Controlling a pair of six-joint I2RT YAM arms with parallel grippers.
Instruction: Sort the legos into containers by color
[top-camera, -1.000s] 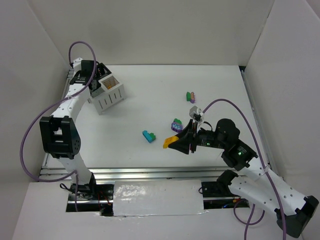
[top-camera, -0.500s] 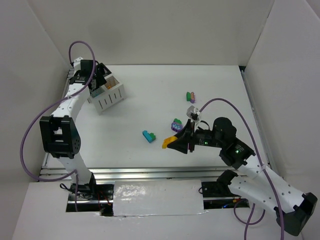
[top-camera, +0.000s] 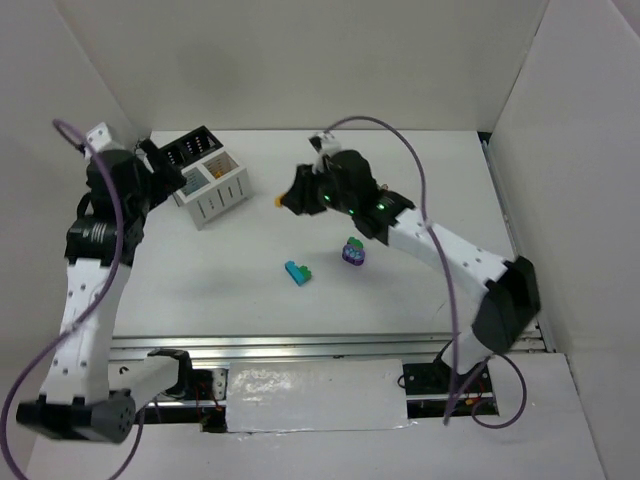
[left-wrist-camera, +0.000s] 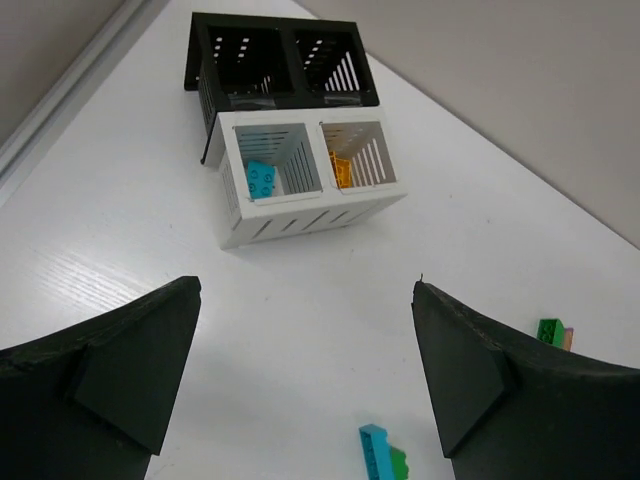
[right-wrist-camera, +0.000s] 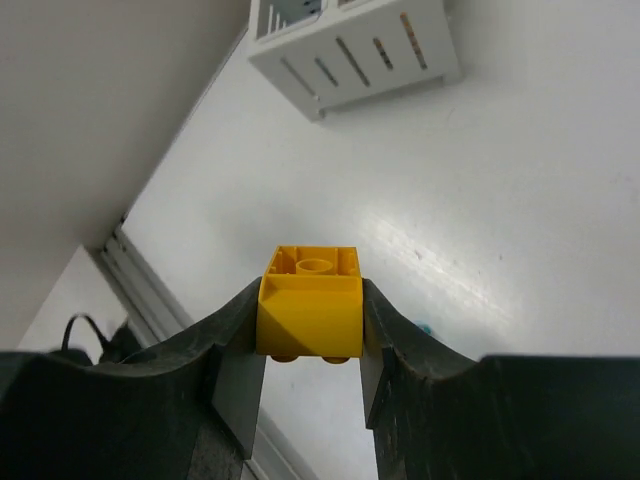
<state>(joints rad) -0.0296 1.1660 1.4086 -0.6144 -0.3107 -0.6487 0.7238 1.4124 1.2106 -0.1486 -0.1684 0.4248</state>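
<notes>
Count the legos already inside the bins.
2: a teal lego in one white compartment, an orange lego in the white one beside it. The black compartments look empty, though their floors are partly hidden.

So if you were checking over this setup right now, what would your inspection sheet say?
Surface: white table, flat.
Job's things: white bins hold a teal brick and an orange brick, one per compartment; black bins behind them; teal-green brick and purple brick loose on the table.
Clutter: nothing seen.
Grippers: right gripper shut on yellow brick, above the table; left gripper open, empty, facing the bins.
Cables: purple cable loops over the right arm.
Surroundings: white walls on three sides.
</notes>
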